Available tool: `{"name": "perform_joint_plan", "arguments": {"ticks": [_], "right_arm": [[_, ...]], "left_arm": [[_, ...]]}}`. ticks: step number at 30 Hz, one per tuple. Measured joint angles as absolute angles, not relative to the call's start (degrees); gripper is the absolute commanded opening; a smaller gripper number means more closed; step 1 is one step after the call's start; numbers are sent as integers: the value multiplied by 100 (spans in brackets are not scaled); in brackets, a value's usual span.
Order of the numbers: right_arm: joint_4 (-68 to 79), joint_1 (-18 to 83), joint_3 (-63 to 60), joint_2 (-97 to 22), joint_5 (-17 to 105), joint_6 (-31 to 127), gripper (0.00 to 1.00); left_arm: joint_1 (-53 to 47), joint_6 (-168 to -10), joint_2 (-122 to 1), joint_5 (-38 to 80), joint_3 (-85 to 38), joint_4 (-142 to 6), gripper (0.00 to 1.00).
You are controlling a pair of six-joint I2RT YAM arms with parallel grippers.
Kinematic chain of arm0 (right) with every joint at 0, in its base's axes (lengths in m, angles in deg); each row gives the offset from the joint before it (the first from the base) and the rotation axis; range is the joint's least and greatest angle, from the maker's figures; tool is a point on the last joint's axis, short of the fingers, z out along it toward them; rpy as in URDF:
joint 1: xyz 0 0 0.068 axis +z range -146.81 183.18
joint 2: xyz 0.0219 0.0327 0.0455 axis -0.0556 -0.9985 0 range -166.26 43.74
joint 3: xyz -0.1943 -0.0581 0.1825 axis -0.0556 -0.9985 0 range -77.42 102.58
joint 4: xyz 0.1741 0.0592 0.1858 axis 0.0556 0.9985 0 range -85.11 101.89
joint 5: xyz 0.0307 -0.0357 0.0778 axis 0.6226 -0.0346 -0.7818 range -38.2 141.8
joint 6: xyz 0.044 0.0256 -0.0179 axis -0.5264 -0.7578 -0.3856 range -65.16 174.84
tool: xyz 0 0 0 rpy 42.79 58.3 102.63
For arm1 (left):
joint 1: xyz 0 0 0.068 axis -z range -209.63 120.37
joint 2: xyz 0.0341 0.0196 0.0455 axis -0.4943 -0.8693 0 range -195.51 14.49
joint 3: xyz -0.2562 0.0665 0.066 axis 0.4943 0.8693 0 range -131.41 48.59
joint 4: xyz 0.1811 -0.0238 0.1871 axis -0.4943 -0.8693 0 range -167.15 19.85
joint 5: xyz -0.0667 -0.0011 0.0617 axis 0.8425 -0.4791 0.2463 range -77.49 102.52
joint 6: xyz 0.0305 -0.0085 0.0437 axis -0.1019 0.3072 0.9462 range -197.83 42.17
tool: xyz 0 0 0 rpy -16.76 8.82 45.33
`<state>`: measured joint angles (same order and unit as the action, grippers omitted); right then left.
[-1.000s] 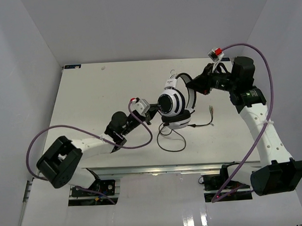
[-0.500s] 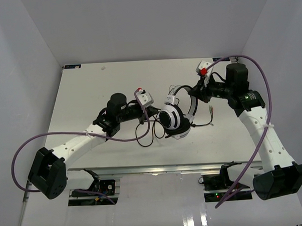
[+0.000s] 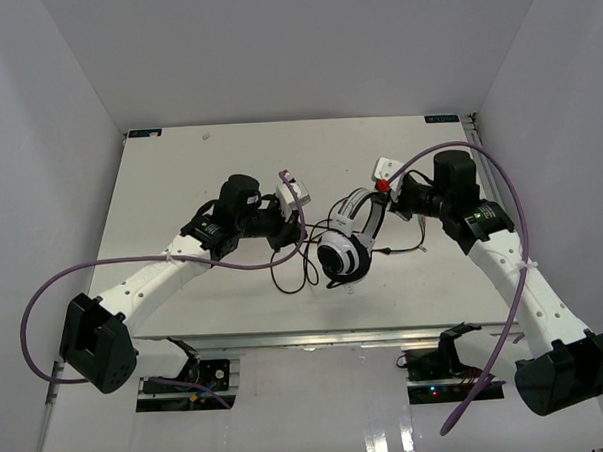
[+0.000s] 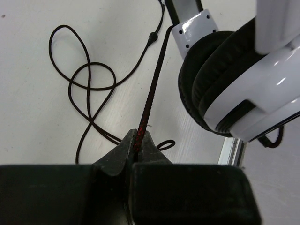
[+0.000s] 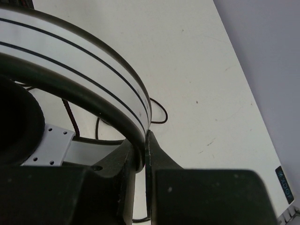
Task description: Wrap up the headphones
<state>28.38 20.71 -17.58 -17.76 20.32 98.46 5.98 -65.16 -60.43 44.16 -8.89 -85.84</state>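
The white-and-black headphones (image 3: pixel 344 246) hang above the table's middle, earcups low and toward the front. My right gripper (image 3: pixel 378 205) is shut on the white headband (image 5: pixel 79 79), which runs between its jaws. My left gripper (image 3: pixel 297 224) is shut on the thin braided black-and-red cable (image 4: pixel 151 91), which runs taut up to the earcup (image 4: pixel 236 93). The rest of the cable (image 4: pixel 86 93) lies in loose loops on the table; it also shows in the top view (image 3: pixel 294 273). A cable end (image 3: pixel 415 247) lies right of the earcups.
The white table (image 3: pixel 169 182) ends at a metal front edge (image 3: pixel 326 335) just below the headphones. Thick purple arm cables (image 3: pixel 103 270) arc over the left and right sides. White walls stand close on both sides.
My right gripper has carried the headphones down and toward the front. My left gripper has moved toward the front with the cable in it, drawing it taut. The loose loops have shifted left.
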Motion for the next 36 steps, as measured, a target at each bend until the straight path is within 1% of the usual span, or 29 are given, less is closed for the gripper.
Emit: {"name": "perform_joint_plan", "arguments": {"ticks": [4, 6, 11, 23, 27, 31, 34, 36], "right_arm": [[2601, 2328, -1809, -1776, 2312, 10090, 8], [2554, 2388, -1809, -1779, 2510, 10185, 8], [2534, 2411, -1912, -1909, 3354, 10525, 8], [2185, 2564, -2293, -2139, 4371, 10601, 8], [1909, 2601, -2404, -2265, 4633, 10409, 8], [1559, 2752, -2474, -2302, 5006, 9917, 8], [1321, 2910, -2487, -2342, 5334, 9502, 8], [1205, 3004, -2487, -2368, 5544, 9152, 8]], "left_arm": [[560, -6674, -6060, 4606, -1083, -8841, 18], [519, -6765, -6103, 4742, -1085, -8922, 19], [385, -6934, -6229, 5088, -1085, -8988, 20], [367, -7488, -6673, 6061, -1085, -8711, 18], [325, -8041, -6690, 6336, -1090, -8386, 18], [302, -8951, -6706, 6439, -1165, -7926, 20], [287, -9732, -6762, 6438, -1269, -7514, 23], [278, -10268, -6794, 6416, -1286, -7210, 24]]}}
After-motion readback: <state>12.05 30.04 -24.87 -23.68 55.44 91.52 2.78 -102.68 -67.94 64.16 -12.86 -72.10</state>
